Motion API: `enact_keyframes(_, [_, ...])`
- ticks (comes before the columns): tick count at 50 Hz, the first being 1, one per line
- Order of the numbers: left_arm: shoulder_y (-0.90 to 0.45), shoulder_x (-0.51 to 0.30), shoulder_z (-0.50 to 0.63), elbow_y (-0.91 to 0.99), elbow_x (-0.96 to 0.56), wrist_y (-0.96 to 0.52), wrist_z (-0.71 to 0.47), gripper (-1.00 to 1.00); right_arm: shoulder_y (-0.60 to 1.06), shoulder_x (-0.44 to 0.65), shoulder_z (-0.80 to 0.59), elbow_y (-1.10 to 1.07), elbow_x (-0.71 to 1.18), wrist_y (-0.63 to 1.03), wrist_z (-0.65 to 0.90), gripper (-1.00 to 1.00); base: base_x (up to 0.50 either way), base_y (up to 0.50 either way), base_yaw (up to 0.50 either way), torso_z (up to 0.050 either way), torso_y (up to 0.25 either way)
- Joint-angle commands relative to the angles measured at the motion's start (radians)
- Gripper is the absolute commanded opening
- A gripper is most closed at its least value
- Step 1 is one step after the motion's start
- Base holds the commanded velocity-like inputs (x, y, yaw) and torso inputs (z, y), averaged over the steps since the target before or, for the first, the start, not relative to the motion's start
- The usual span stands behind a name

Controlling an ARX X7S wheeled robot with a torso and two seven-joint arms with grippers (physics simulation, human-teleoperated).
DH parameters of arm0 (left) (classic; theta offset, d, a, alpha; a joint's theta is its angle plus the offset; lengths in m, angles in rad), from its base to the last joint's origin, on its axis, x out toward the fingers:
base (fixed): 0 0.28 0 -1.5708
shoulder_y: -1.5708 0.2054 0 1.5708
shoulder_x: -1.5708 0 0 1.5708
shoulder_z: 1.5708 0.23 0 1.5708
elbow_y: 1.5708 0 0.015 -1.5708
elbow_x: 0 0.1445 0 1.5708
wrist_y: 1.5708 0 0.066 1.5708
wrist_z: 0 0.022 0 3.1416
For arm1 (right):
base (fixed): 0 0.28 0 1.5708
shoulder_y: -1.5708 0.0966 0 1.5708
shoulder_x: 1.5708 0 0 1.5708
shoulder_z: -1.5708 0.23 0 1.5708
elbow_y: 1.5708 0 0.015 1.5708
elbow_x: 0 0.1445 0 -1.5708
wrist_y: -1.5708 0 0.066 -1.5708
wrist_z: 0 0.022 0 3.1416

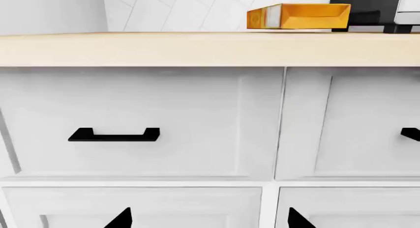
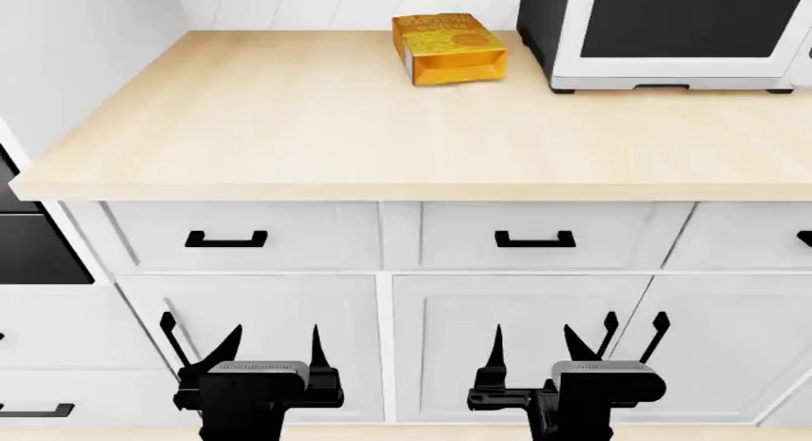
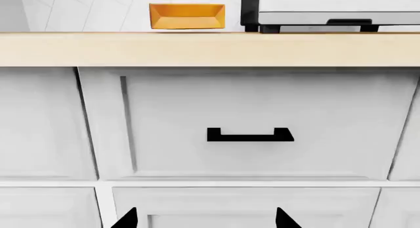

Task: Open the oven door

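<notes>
Both arms sit low in front of the white cabinets, and the left claw (image 2: pixel 241 351) has its dark fingers spread wide with nothing between them, hanging before the lower cabinet door beneath the left drawer handle (image 2: pixel 226 239). The right claw (image 2: pixel 577 344) is much the same, fingers parted and gripping nothing, under the middle drawer handle (image 2: pixel 534 239). Up on the pale wooden worktop (image 2: pixel 318 127), an orange packet (image 2: pixel 447 47) lies near the back edge, just beside the white-framed microwave (image 2: pixel 672 32) that stands at the back right. From the left wrist view we get the drawer front close up, black handle (image 1: pixel 114 135) square on, the two fingertips (image 1: pixel 121 219) just poking into the picture, and the orange packet (image 1: pixel 298 16) peeking over the worktop's front edge. The right wrist view shows its own drawer handle (image 3: pixel 250 135) and the packet (image 3: pixel 187 16) beside the microwave's base. And the oven door (image 2: pixel 32 246)? Only a dark sliver of it shows at the far left of the head view, beyond the worktop's left end, well apart from both claws; whether it is open or closed cannot be told from so little.
</notes>
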Motion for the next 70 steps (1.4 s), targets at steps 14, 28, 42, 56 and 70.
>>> enact_keyframes(14, [0.007,-0.053,0.058,0.024,-0.043,-0.001,-0.066,1.00,-0.006,0.051,-0.063,-0.012,0.034,-0.036,0.064,1.00,0.00,0.00,0.00,0.000,0.000])
enact_keyframes(28, [0.185,-0.131,0.015,0.488,0.063,0.078,-0.168,1.00,-0.067,0.093,0.044,-0.401,0.219,-0.055,0.086,1.00,0.00,0.00,0.00,0.000,0.000])
enact_keyframes(42, [0.228,-0.148,-0.015,0.594,0.117,0.096,-0.226,1.00,-0.039,0.121,0.088,-0.465,0.304,-0.069,0.113,1.00,0.00,0.00,0.00,0.000,0.000])
enact_keyframes(56, [0.270,-0.161,-0.053,0.661,0.145,0.110,-0.274,1.00,-0.094,0.131,0.116,-0.541,0.362,-0.182,0.100,1.00,0.00,0.00,0.00,0.000,0.000])
enact_keyframes(70, [0.288,-0.171,-0.065,0.677,0.174,0.107,-0.304,1.00,-0.142,0.154,0.135,-0.618,0.416,-0.228,0.100,1.00,0.00,0.00,0.00,0.000,0.000])
